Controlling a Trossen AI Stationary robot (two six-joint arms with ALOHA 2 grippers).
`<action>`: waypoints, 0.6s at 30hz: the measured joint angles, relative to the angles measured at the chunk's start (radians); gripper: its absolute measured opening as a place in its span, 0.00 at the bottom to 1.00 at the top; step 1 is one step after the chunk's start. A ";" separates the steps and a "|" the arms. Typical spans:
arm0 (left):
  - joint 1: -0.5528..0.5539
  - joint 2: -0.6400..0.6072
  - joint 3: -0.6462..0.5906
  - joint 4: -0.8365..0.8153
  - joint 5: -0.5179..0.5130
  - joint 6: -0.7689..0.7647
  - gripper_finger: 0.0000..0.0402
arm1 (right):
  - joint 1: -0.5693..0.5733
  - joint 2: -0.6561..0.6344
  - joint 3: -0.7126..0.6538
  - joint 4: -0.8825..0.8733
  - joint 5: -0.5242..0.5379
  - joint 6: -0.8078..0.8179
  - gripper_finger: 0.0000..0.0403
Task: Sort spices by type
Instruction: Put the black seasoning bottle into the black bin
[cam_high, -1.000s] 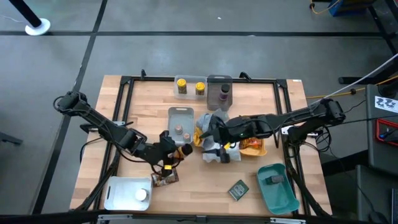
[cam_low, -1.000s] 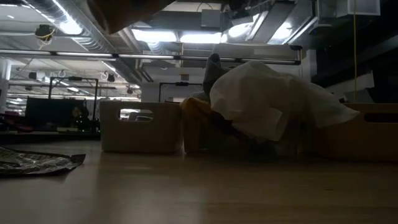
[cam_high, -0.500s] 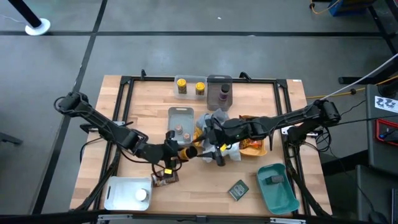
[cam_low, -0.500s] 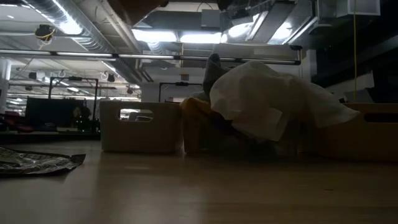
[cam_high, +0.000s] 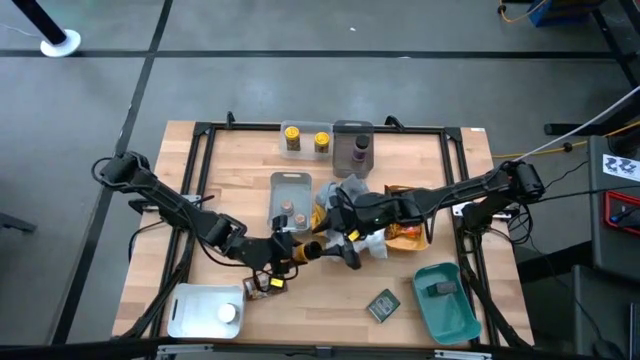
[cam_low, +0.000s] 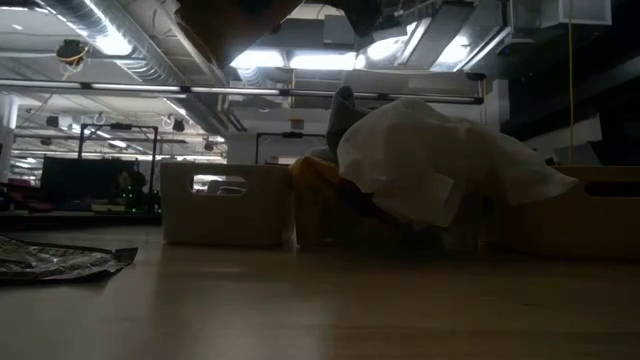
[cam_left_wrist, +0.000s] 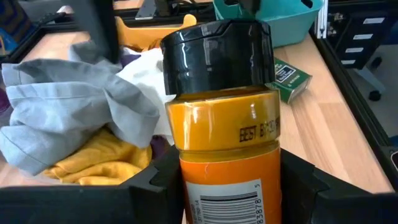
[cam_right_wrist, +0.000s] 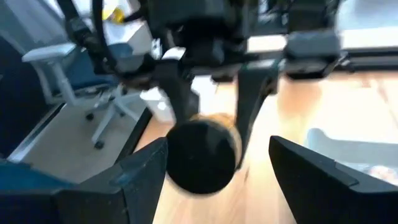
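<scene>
Left pincer (cam_high: 290, 251) is clamped on an orange plastic spice bottle with a black cap (cam_left_wrist: 222, 118), holding it sideways above the middle of the wooden worktop (cam_high: 320, 300). Facing it, cap-end on, the right pincer (cam_high: 342, 250) stands with fingers apart on either side of the cap, not yet gripping. If the left lets go before the right closes, the bottle could drop and roll toward the crumpled grey cloth (cam_left_wrist: 74, 112).

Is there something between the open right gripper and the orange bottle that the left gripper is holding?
Nothing visible. The left gripper holds the orange bottle, its black cap facing the right gripper, whose open fingers already flank the cap.
</scene>
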 joint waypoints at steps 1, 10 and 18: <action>0.000 0.000 0.000 0.000 0.000 0.000 0.40 | 0.000 0.000 0.000 -0.011 -0.012 0.000 0.70; 0.007 0.000 0.000 0.003 -0.001 -0.005 0.40 | 0.001 0.000 0.000 -0.040 -0.031 0.000 0.70; 0.007 0.000 0.000 0.009 -0.018 -0.013 0.40 | 0.001 0.006 0.000 -0.051 -0.007 -0.002 0.70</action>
